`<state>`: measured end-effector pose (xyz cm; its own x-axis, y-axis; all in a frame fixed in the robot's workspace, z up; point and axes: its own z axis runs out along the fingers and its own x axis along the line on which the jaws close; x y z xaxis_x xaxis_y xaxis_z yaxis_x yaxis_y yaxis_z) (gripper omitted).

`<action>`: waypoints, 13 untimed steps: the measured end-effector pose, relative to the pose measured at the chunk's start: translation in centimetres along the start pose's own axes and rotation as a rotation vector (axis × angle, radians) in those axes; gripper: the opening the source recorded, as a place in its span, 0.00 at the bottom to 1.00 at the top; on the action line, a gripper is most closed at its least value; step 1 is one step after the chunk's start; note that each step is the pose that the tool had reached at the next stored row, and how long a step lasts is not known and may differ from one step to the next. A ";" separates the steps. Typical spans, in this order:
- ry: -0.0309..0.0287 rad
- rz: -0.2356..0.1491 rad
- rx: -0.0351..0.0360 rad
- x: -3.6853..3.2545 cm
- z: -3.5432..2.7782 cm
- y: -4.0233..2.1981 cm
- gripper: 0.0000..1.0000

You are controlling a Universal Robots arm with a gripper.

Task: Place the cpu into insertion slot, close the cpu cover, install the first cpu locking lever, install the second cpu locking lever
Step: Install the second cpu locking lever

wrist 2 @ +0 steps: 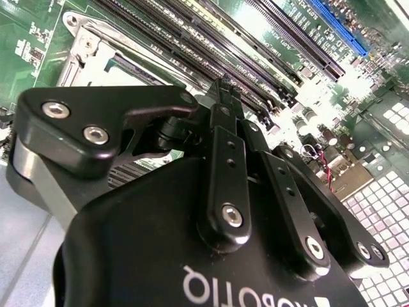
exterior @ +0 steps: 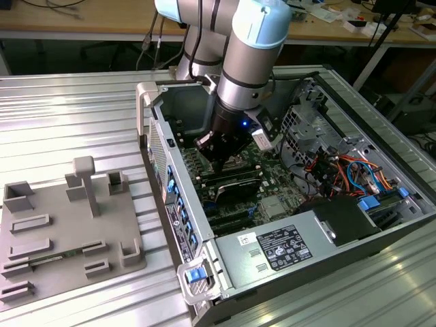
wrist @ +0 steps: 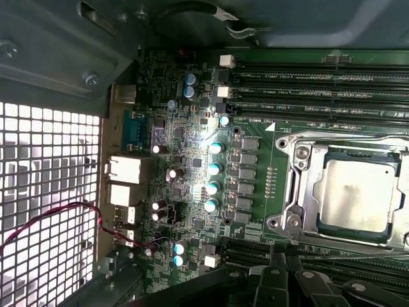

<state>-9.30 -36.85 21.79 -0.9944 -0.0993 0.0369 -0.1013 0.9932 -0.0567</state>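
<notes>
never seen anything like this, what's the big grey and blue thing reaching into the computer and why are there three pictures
The grey and pale blue jointed tube is a robot arm. Its black end effector reaches down into an open desktop computer case lying on its side on a ribbed metal table.

The exterior view comes from a camera standing off the arm. Both wrist views come from cameras riding on the arm, looking down at the green circuit board.

In the first wrist view the flat dull silver square chip, the cpu, sits in the silver-rimmed square socket, with long black memory slots beside it. The second wrist view shows the end effector's black linkage close up.

A grey plastic parts tray lies on the table at the exterior view's left.
</notes>
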 end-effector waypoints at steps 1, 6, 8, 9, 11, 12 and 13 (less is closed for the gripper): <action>0.0000 0.000 -0.0001 0.11 0.04 0.02 0.11; 0.0003 0.000 0.0002 0.23 0.14 0.03 0.11; 0.0003 0.000 0.0003 0.23 0.17 0.03 0.11; 0.0004 0.000 0.0003 0.23 0.18 0.03 0.11; 0.0001 0.000 -0.0001 0.22 0.24 0.04 0.11; 0.0002 0.000 0.0001 0.22 0.32 0.04 0.11; 0.0003 0.000 0.0002 0.22 0.36 0.04 0.11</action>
<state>-9.54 -36.85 21.44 -0.9943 -0.0995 0.0372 -0.1015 0.9932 -0.0568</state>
